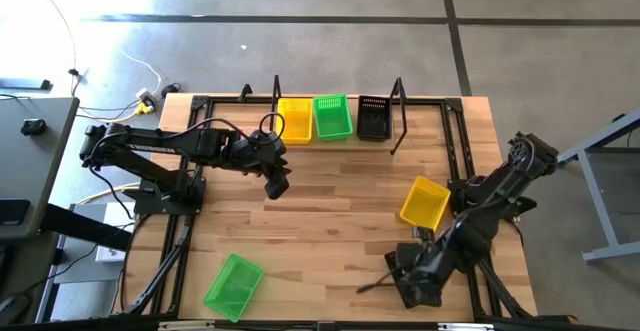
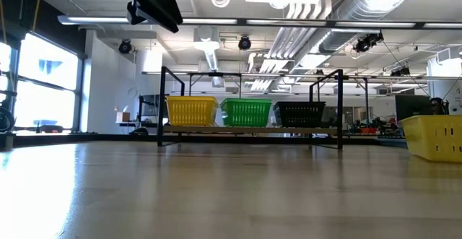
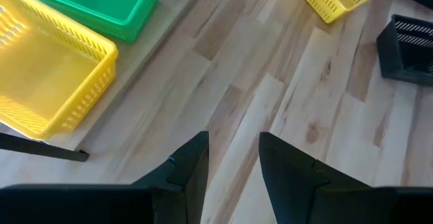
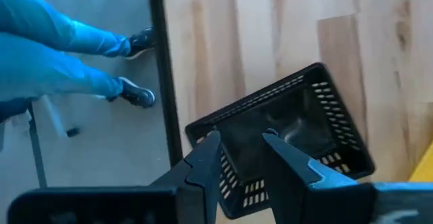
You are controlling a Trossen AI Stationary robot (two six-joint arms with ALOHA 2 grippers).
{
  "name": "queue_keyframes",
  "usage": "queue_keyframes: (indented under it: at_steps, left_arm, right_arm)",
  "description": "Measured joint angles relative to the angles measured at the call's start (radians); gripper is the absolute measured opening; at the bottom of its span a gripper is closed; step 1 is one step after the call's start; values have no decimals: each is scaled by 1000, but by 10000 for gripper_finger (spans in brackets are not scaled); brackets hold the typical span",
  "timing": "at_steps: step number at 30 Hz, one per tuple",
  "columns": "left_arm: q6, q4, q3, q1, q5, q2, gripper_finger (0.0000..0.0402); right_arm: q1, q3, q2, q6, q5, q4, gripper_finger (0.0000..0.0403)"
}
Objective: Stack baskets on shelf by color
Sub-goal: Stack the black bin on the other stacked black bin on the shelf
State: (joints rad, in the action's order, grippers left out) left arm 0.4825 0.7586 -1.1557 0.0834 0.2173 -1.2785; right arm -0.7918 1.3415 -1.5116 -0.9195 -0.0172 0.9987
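On the shelf (image 1: 340, 136) at the table's far edge stand a yellow basket (image 1: 294, 119), a green basket (image 1: 332, 116) and a black basket (image 1: 374, 117), side by side on their bottoms. A loose yellow basket (image 1: 425, 203) sits on the table at the right, and a loose green basket (image 1: 233, 286) lies near the front left. A black basket (image 4: 291, 136) rests on the table near the front right. My right gripper (image 4: 245, 160) hovers open over it. My left gripper (image 3: 233, 163) hangs open above the table's middle, with nothing between its fingers.
A person's legs in blue trousers (image 4: 54, 41) stand just beyond the table's near edge, by the black basket. Black frame rails (image 1: 455, 161) run along the table's sides. Bare wood lies between the shelf and the loose baskets.
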Motion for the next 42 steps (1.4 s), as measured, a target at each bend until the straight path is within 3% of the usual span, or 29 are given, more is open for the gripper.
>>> queue_keyframes:
  at_steps: [8,15,42]
  left_arm:
    - [44,0,0,0,0,0,119]
    - [85,0,0,0,0,0,119]
    - [90,0,0,0,2,0,119]
  right_arm:
    - [-105,0,-6,-4,9,-25,90]
    - [-171,0,-94,67,8,-39,90]
    - [-188,0,-302,112,34,-121,90]
